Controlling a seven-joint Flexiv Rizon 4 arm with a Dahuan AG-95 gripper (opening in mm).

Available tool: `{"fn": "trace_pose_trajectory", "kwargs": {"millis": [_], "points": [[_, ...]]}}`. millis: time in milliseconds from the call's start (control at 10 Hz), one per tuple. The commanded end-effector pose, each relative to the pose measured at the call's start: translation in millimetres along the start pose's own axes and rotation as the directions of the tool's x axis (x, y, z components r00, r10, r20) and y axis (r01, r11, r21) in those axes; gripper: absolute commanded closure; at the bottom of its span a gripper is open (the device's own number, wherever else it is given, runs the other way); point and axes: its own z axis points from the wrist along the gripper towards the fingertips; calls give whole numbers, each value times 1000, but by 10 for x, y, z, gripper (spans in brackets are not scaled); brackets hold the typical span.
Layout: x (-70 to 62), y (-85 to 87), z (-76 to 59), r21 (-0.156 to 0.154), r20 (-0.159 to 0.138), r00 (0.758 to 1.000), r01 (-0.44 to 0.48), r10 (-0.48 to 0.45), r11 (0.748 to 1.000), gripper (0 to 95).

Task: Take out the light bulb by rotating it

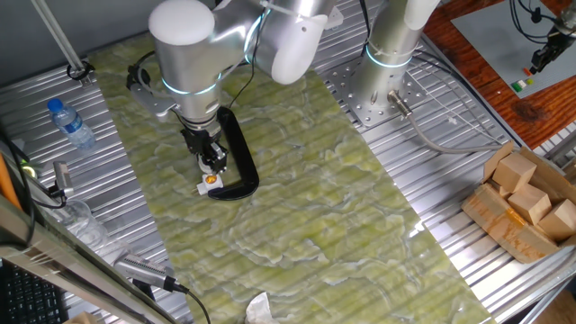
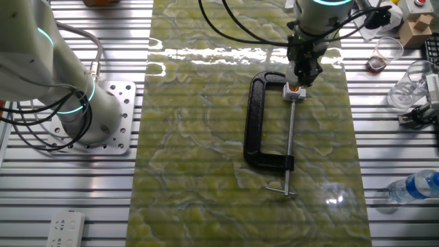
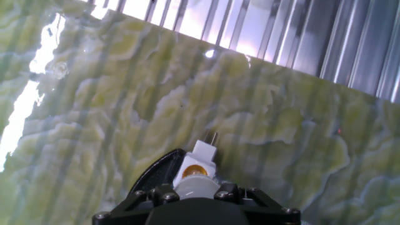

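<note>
Down over 1 white socket piece (image 3: 199, 164), 1 gripper (image 2: 302, 73), fingers drawn in close; grasp on 1 light bulb (image 3: 196, 185) likely but not clearly seen, its white dome peeking just under the fingers. Held by 1 black C-shaped clamp (image 2: 258, 123) with 1 screw rod (image 2: 290, 140). Underneath, 1 green mat (image 2: 199, 171). Farther off, 1 water bottle (image 1: 70, 122), 1 box of wooden blocks (image 1: 526, 202).

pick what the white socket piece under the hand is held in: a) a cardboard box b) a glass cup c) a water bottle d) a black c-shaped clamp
d, the white socket piece sits at the jaw end of the black C-shaped clamp, between its frame and its metal screw rod, with the hand directly over it.
</note>
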Motion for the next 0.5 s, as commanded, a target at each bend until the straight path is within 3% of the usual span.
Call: {"fn": "trace_pose_trajectory", "kwargs": {"millis": [100, 500], "points": [[0, 5, 7, -1, -4, 1000, -1, 1, 1000, 950], [-15, 7, 45, -4, -4, 1000, 13, -13, 1000, 950]]}}
